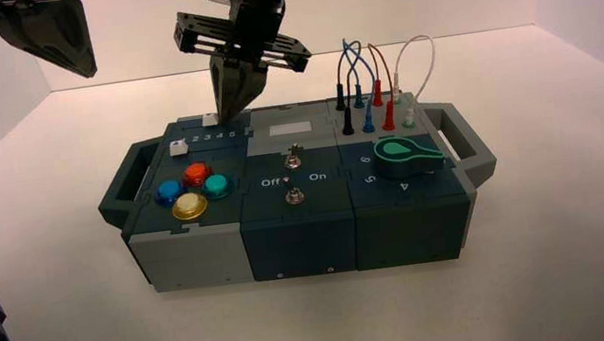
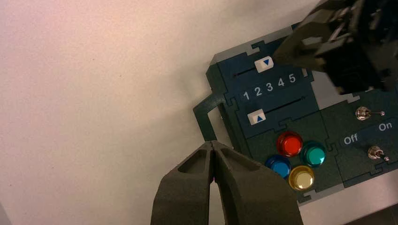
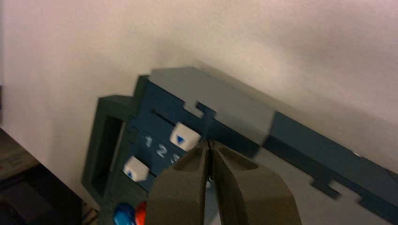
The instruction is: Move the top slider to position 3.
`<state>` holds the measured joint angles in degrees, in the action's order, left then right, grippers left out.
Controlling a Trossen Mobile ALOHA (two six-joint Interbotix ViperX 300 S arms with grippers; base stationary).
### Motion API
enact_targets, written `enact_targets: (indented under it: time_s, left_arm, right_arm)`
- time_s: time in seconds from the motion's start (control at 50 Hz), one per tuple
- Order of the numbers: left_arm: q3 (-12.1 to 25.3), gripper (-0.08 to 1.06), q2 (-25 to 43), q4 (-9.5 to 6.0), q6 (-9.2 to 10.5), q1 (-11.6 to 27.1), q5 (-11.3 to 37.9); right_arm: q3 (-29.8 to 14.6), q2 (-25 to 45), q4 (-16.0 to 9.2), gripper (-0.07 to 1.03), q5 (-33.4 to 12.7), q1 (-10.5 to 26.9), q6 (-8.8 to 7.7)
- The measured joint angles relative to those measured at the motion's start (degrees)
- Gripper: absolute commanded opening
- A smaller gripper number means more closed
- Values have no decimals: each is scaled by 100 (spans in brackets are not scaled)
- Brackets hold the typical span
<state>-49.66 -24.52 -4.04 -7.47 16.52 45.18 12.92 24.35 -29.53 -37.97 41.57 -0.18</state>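
Observation:
The top slider (image 2: 264, 63) is a small white knob with a blue triangle in the far slot; it also shows in the high view (image 1: 209, 119) and the right wrist view (image 3: 186, 136). It stands about at digit 3 of the 1-to-5 row. My right gripper (image 1: 231, 114) is shut, its tip (image 3: 210, 143) close beside the knob on the side of the higher digits; touching or not, I cannot tell. It partly hides the 3 (image 3: 174, 158). My left gripper (image 1: 87, 71) is shut and empty (image 2: 213, 144), raised off the box's left.
The lower slider knob (image 2: 256, 116) sits near digits 1 and 2. Red (image 2: 289, 143), teal (image 2: 313, 154), blue (image 2: 280, 166) and yellow (image 2: 302, 177) buttons lie in front. Two toggle switches (image 1: 289, 161), a green dial (image 1: 406, 152) and plugged wires (image 1: 376, 90) fill the box's middle and right.

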Motion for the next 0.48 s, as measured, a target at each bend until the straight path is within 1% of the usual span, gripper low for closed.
enact_targets:
  time_s: [0.06,0.08,0.1,0.14,0.2,0.34,0.48]
  left_arm:
    - [0,-3,0,-9,0,0,-9]
    - [0,-3,0,-9,9,9,0]
    - [0,-3,0,-9,9,9,0]
    - [0,-3,0,-18,35,9,0]
    - [0,-3,0,-26,53,9,0]
    - [0,-3,35,-26,105,9,0]
    - [0,-3,88,-35,105,18,0]
  right_arm:
    - [70,-70,70,-2,-44,0,-9]
    - [149,-149,149,-2,-123,0,0]
    - [149,-149,149,-2,-123,0,0]
    - [255,-272,264,-2,-237,-18,-9]
    - [308,-396,316,-2,-308,-62,0]
    - [369,-694,343,-2,-396,-97,-9]
    - [404,-729,352,-2,-413,-53,0]
